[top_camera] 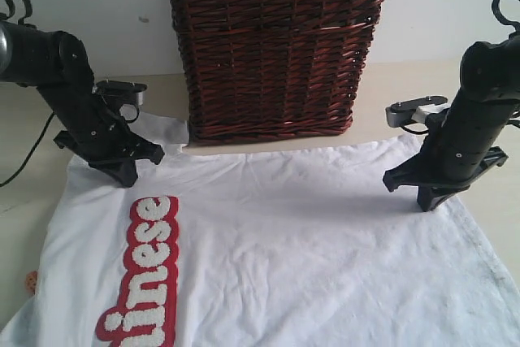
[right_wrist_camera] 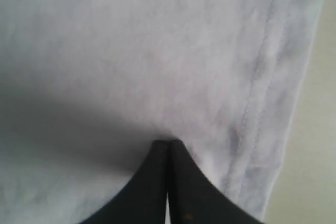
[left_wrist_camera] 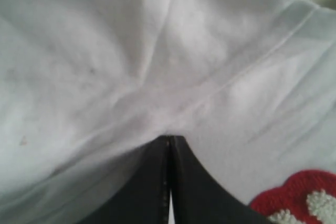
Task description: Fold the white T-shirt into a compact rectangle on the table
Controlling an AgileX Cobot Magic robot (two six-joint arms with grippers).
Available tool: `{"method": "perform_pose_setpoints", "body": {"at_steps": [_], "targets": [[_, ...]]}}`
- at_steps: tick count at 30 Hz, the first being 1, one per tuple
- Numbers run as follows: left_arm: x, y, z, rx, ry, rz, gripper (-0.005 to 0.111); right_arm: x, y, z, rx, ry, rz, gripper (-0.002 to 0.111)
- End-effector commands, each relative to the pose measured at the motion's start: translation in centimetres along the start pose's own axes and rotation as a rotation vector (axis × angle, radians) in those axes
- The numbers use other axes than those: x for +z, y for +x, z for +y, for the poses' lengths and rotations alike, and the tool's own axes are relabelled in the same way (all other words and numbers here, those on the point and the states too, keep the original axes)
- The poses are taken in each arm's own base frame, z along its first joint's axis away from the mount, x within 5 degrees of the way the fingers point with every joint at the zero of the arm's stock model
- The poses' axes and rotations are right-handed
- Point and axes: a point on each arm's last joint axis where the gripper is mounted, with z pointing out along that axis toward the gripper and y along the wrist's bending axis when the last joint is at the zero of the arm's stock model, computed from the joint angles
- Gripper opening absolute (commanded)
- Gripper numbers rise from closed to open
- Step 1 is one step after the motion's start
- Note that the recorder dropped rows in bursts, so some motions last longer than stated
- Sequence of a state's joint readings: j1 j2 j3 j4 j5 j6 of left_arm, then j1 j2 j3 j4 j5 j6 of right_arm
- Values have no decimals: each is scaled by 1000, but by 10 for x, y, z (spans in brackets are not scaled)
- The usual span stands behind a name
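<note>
Along the left of the worktop (top_camera: 16, 209), the left gripper (top_camera: 126, 178) stands tip-down on the far left corner of the white T-shirt (top_camera: 292, 266). Its jaws are pressed together, and creases run toward its tip. Red-banded white lettering (top_camera: 150, 270) runs down the shirt's left part. Spread flat, the shirt covers the middle of the worktop, its far edge just before a dark wicker basket (top_camera: 268, 46). On the right, the right gripper (top_camera: 426, 203) touches the cloth beside its hemmed edge, jaws likewise pressed together.
</note>
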State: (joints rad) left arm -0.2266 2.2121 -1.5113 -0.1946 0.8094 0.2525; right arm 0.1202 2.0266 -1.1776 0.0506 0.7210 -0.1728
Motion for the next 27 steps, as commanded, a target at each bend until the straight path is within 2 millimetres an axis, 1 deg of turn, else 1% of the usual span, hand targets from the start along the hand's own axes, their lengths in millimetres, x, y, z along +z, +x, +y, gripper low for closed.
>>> {"method": "perform_pose_setpoints", "body": {"at_steps": [1,5,9,11,13,16,19,21,23,27], "targets": [[-3,-7,3,10,-32,-13,0,-7,-7,-4,-21,15,-4,0],[-4,-10,4,15,-40,-22,0,-16,-11,-4,-22,20,-32,0],[-6,-10,12,-2,-44,-27,0,-22,-12,-4,-23,22,-50,0],[-9,-10,17,-17,-47,-38,0,-29,-14,-4,-23,28,-83,0],[-20,-12,19,-36,-52,-68,0,-39,-15,-4,-24,34,-123,0],[-43,-14,20,-42,-59,-116,0,-58,-17,-3,-25,44,-187,0],[-67,-9,20,-41,-68,-139,0,-75,-15,-3,-27,50,-227,0],[-81,0,22,-57,-75,-155,0,-82,-14,-2,-27,51,-237,0],[-92,12,27,-75,-84,-163,0,-87,-13,-2,-27,52,-246,0],[-105,51,43,-133,-100,-108,0,-90,-12,1,-2,24,-254,0]]}}
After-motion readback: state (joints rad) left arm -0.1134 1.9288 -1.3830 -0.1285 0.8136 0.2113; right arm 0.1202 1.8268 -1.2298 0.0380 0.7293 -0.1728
